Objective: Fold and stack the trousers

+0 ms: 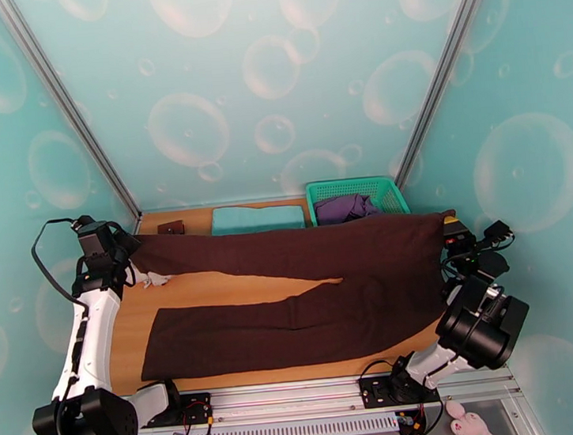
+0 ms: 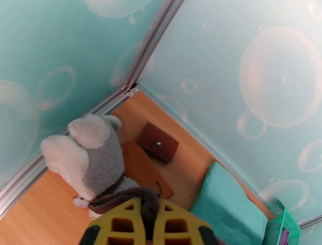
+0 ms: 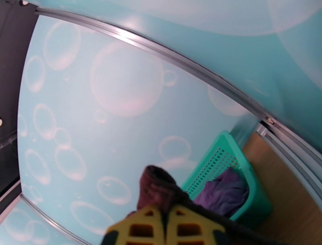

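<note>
Counter (image 1: 213,287) carried the trousers (image 1: 292,293) spread out, legs left, waist right. Left gripper (image 2: 149,207) was clamped on the far leg's hem, right gripper (image 3: 164,215) on the far waist corner. Best bet: lift the 2 ends level and carry the far edge onto the near leg — cloth taut, hems matched.

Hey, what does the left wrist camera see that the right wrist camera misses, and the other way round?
Left wrist view: a grey-and-white plush toy, a brown wallet, a teal cloth and the left pincer. Right wrist view: the right pincer and a clear look into the green basket at the purple garment. Both: that basket, and brown trousers cloth pinched between shut yellow fingers.
</note>
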`<state>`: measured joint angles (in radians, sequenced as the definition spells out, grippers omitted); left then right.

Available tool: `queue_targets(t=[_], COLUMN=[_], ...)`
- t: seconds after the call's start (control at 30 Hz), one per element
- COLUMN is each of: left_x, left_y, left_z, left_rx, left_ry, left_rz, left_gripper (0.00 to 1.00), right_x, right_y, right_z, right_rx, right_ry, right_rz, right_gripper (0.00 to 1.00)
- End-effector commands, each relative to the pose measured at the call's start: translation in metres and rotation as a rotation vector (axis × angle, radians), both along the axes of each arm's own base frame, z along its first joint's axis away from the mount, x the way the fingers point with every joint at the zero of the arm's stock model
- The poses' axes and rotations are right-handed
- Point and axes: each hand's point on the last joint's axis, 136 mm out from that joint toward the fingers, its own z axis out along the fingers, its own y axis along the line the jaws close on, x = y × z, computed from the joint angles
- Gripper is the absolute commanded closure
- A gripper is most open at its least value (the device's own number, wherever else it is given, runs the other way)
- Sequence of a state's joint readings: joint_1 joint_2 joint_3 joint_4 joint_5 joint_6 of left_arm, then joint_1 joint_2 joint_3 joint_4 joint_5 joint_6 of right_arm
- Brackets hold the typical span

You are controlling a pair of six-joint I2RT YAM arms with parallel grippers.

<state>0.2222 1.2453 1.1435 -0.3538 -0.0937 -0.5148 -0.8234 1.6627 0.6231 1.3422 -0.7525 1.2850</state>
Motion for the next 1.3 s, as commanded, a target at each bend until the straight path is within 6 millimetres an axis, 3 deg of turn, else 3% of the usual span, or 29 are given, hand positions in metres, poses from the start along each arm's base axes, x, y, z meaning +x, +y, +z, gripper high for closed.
queue_targets(t=[0.0, 0.13, 0.37, 0.5, 0.63, 0.77, 1.03, 1.27], left_x=[0.025, 0.022, -0.012, -0.028, -0.038, -0.053, -0.073, -0.102], left_y=[-0.003, 0.001, 0.008, 0.013, 0.017, 0.024, 0.020, 0.015], left_z=[0.029, 0.030, 0.014, -0.010, -0.034, -0.045, -0.063, -0.050], left_rx=[-0.013, -0.004, 0.002, -0.045, -0.105, -0.123, -0.154, -0.141], left_ry=[-0.137, -0.134, -0.052, -0.002, 0.036, 0.037, 0.071, 0.035], left_rz=[-0.048, -0.021, 0.050, 0.060, 0.047, 0.061, 0.061, 0.091], left_gripper=[1.00, 1.00, 1.00, 1.00, 1.00, 1.00, 1.00, 1.00], right_x=[-0.002, 0.020, 0.032, 0.024, 0.010, 0.004, -0.007, -0.014], right_y=[0.013, 0.014, 0.012, 0.007, 0.001, -0.006, -0.010, -0.027], right_z=[0.061, 0.052, 0.013, -0.020, -0.032, -0.045, -0.045, -0.042], right_rx=[-0.099, -0.114, -0.111, -0.111, -0.086, -0.059, -0.078, -0.105], right_ry=[-0.243, -0.177, 0.095, 0.261, 0.270, 0.271, 0.257, 0.324], right_rz=[0.068, 0.089, 0.062, 0.023, 0.055, 0.100, 0.102, 0.018], right_gripper=[1.00, 1.00, 1.00, 1.00, 1.00, 1.00, 1.00, 1.00])
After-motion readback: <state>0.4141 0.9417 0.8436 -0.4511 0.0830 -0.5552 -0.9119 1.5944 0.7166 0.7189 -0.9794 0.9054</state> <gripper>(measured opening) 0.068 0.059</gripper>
